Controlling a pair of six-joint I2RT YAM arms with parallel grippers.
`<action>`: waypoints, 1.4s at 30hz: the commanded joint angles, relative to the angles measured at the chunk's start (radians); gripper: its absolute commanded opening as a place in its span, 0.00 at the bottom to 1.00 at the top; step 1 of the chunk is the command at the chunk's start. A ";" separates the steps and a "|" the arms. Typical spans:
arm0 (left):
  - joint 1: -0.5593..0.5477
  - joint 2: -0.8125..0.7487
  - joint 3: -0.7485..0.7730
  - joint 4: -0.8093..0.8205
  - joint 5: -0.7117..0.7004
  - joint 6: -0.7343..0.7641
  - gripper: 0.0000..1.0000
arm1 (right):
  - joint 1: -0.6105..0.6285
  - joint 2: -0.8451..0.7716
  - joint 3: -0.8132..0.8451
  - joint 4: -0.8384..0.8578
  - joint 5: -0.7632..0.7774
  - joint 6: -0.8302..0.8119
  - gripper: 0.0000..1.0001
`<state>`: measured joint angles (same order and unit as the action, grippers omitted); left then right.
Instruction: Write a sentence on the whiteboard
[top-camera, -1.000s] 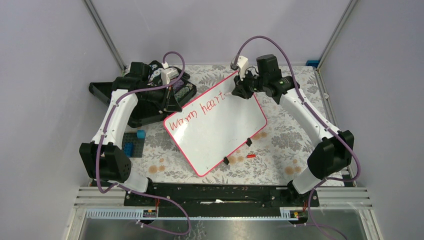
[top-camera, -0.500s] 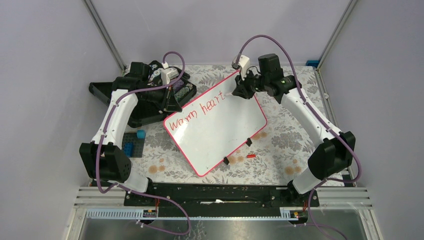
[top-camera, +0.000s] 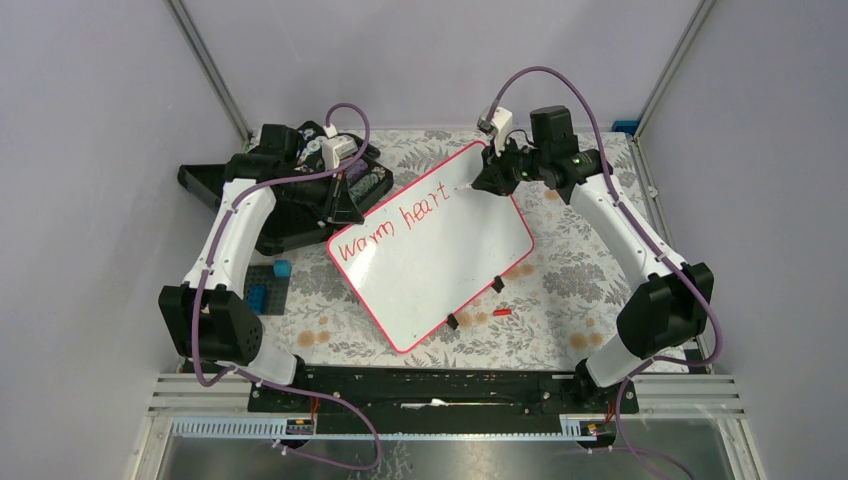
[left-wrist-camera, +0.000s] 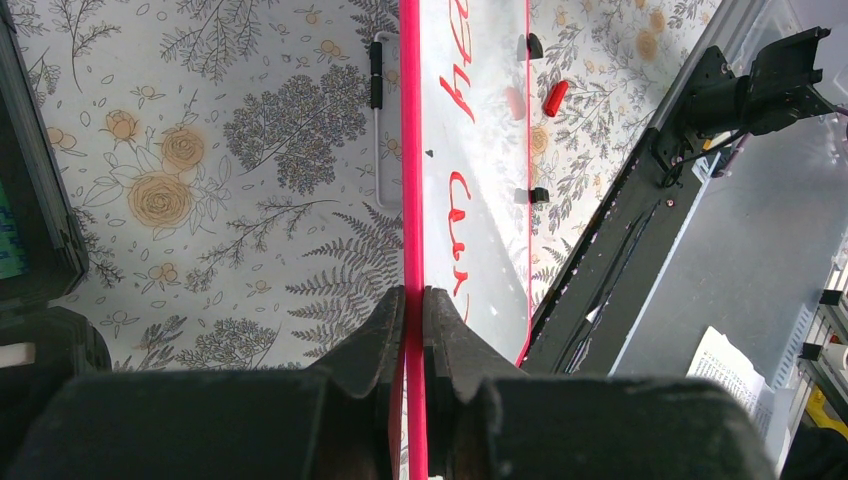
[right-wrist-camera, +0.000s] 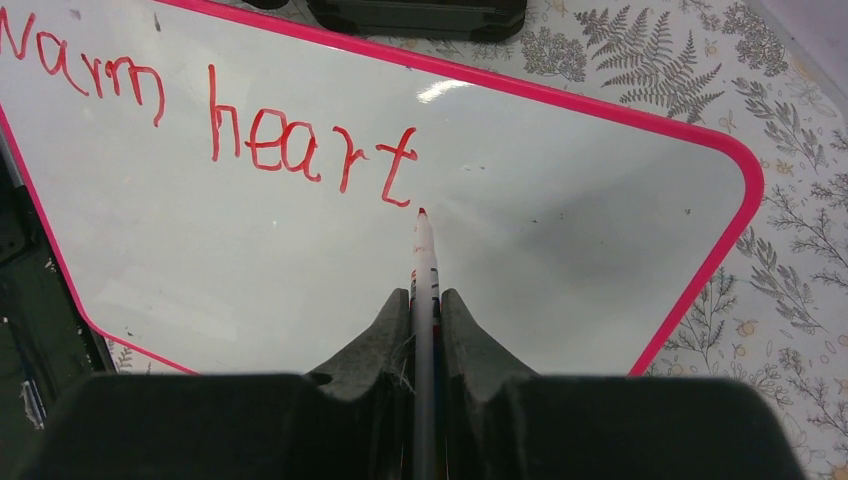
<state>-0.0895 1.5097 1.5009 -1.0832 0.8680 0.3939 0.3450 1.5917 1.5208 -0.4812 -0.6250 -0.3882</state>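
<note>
- The right tool clamps a marker, its red tip just below the last "t" of the sentence.
- The left tool pinches the rim of the whiteboard on the bench.

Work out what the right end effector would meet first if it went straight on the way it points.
Most likely the whiteboard: the marker clamped in the right end effector aims at bare white just past the written "heart". Whether its tip touches is unclear.
</note>
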 joint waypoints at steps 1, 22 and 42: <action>-0.016 0.006 -0.022 -0.015 0.010 0.032 0.00 | 0.001 -0.007 0.010 0.026 -0.048 0.024 0.00; -0.018 0.010 -0.024 -0.015 0.012 0.034 0.00 | 0.002 0.057 0.082 0.051 -0.005 0.051 0.00; -0.019 0.015 -0.032 -0.015 0.012 0.040 0.00 | 0.032 0.088 0.111 0.061 0.012 0.056 0.00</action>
<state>-0.0891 1.5093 1.4967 -1.0809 0.8680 0.3965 0.3534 1.6730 1.5902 -0.4507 -0.6189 -0.3355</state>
